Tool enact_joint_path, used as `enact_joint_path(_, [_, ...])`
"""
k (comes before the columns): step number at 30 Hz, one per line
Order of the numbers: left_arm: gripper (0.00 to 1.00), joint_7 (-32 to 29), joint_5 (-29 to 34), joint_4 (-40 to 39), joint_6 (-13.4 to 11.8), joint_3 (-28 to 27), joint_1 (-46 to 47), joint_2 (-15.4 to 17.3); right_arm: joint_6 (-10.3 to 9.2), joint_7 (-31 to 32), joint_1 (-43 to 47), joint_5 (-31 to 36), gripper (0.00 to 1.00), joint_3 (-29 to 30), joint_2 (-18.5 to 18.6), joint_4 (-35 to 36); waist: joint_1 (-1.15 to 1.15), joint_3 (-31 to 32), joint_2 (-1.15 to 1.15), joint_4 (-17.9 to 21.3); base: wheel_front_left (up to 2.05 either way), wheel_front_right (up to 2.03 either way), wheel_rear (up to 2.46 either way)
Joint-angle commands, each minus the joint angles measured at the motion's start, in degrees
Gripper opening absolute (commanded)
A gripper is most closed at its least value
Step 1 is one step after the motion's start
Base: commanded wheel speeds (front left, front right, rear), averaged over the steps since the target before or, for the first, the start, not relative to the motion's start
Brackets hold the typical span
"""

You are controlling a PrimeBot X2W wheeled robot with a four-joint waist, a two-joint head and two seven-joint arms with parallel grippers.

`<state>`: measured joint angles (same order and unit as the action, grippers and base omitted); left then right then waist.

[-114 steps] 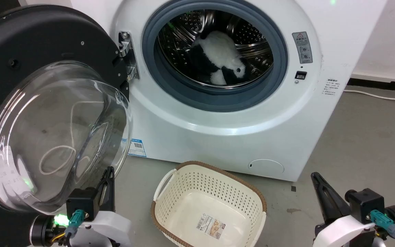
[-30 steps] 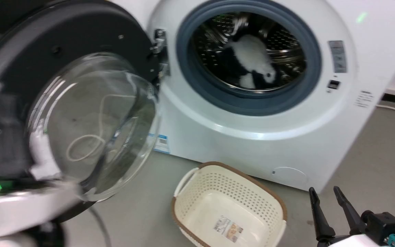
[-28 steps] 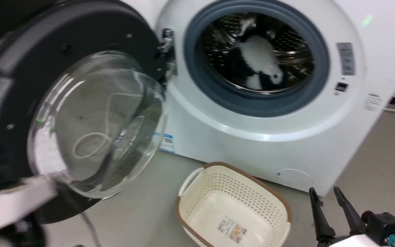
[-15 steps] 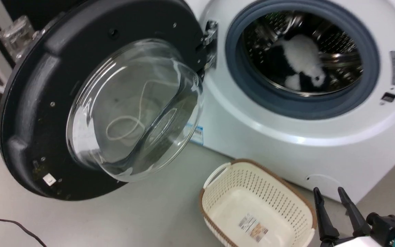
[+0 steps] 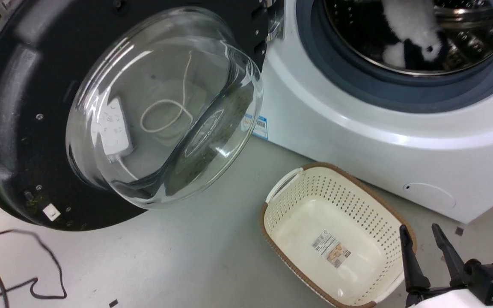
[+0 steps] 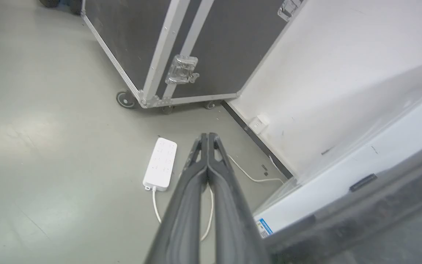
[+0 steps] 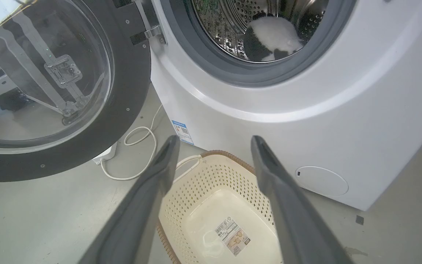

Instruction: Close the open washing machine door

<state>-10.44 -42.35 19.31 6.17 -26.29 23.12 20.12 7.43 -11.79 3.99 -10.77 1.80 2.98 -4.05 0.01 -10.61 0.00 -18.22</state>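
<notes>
Left end effector [image 6: 208,136] clenched, right end effector [image 7: 214,139] released, washing machine door [image 5: 15,107] wide open

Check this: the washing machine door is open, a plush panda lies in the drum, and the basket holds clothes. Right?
No: the basket is empty, as the right wrist view shows. The washing machine door is open; the plush panda lies in the drum.

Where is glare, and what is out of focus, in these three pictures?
Head view: bright glare streaks cross the glass bowl of the round glossy black washing machine door. Left wrist view: the shut left gripper is soft near the lens, the white power strip sharp. Right wrist view: the open right gripper is blurred, the white front-loading washing machine sharp.
</notes>
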Motion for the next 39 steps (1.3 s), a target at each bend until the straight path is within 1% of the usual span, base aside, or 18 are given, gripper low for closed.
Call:
enact_joint_path(1, [0.0,-1.8,-2.9,0.1,0.3,0.7,1.2,1.0,0.05,-0.6,-0.9,0.2,1.0,0.2,-0.1,0.3,-0.01,-0.7,0.0,-0.5,0.0,0.0,0.0])
enact_joint_path(6, [0.0,-11.3,-15.8,-2.1,0.6,5.0,-1.0,3.9,0.05,-1.0,-1.0,-0.2,1.0,0.3,-0.1,0.3,-0.01,-1.1,0.0,-1.7,0.0,0.0,0.0])
enact_joint_path(12, [0.0,-17.8,-26.2,-5.4,1.0,9.3,-4.7,7.2,0.05,-1.9,-0.8,-1.9,1.0,0.5,-0.1,-1.0,-0.01,0.6,0.0,-4.2,0.0,0.0,0.0])
enact_joint_path(16, [0.0,-20.5,-29.9,-8.8,1.3,14.9,-7.0,9.4,0.06,-2.7,-0.5,-3.1,1.0,0.9,-0.1,-2.3,-0.01,2.3,0.0,-6.2,0.0,0.0,0.0])
enact_joint_path(17, [0.0,-20.4,-30.8,-12.3,1.3,19.7,-9.1,9.6,0.06,-3.0,-0.3,-3.6,1.0,1.6,-0.1,-2.9,-0.01,3.7,0.0,-7.2,0.0,0.0,0.0])
enact_joint_path(23, [0.0,-21.1,-31.4,-21.2,1.3,29.7,-12.0,8.4,0.06,-3.1,-0.4,-3.4,1.0,2.3,-0.1,-3.6,-0.01,4.8,0.0,-7.0,0.0,0.0,0.0])
enact_joint_path(24, [0.0,-21.3,-30.9,-25.6,1.3,35.0,-12.4,7.6,0.06,-3.2,-0.5,-3.4,1.0,3.4,-0.1,-3.7,-0.01,5.2,0.0,-6.1,0.0,0.0,0.0])
enact_joint_path(26, [0.0,-21.6,-30.5,-28.2,1.3,38.3,-12.3,7.0,0.06,-3.2,-0.5,-3.6,1.0,4.0,-0.1,-3.8,-0.01,5.6,0.0,-5.3,0.0,0.0,0.0])
enact_joint_path(27, [0.0,-21.6,-30.5,-28.2,1.3,38.3,-12.3,7.0,0.06,-3.2,-0.5,-3.6,1.0,4.0,-0.1,-3.8,-0.01,5.6,0.0,-5.3,0.0,0.0,0.0])
enact_joint_path(28, [0.0,-22.0,-30.5,-30.7,1.3,41.6,-12.0,6.8,0.06,-3.2,-0.3,-3.7,1.0,4.5,-0.1,-4.0,-0.01,6.0,0.0,-4.3,0.0,0.0,0.0])
enact_joint_path(29, [0.0,-22.0,-30.5,-30.7,1.3,41.6,-12.0,6.8,0.06,-3.2,-0.3,-3.7,1.0,4.5,-0.1,-4.0,-0.01,6.0,0.0,-4.3,0.0,0.0,0.0])
enact_joint_path(30, [0.0,-22.3,-30.3,-32.9,1.3,44.7,-11.6,6.7,0.06,-3.2,-0.2,-4.0,1.0,5.1,-0.1,-4.2,-0.01,6.4,0.0,-3.1,0.0,0.0,0.0])
enact_joint_path(31, [0.0,-22.4,-30.2,-34.0,1.3,46.2,-11.4,6.6,0.06,-3.2,-0.1,-4.1,1.0,5.5,-0.1,-4.3,-0.01,6.6,0.0,-2.5,0.0,0.0,0.0])
enact_joint_path(32, [0.0,-22.4,-30.2,-34.0,1.3,46.2,-11.4,6.6,0.06,-3.2,-0.1,-4.1,1.0,5.5,-0.1,-4.3,-0.01,6.6,0.0,-2.5,0.0,0.0,0.0])
enact_joint_path(33, [0.0,-21.9,-29.9,-35.8,1.3,48.9,-10.7,6.4,0.06,-3.2,-0.1,-4.5,1.0,6.2,-0.1,-4.3,-0.01,6.7,0.0,-1.1,0.0,0.0,0.0])
enact_joint_path(34, [0.0,-21.9,-29.9,-35.8,1.3,48.9,-10.7,6.4,0.06,-3.2,-0.1,-4.5,1.0,6.2,-0.1,-4.3,-0.01,6.7,0.0,-1.1,0.0,0.0,0.0])
enact_joint_path(39, [0.0,-20.2,-27.3,-37.3,1.3,56.2,-7.2,5.8,0.06,-3.2,-0.6,-4.8,1.0,8.0,-0.1,-4.0,-0.01,6.2,0.0,2.6,0.0,0.0,0.0])
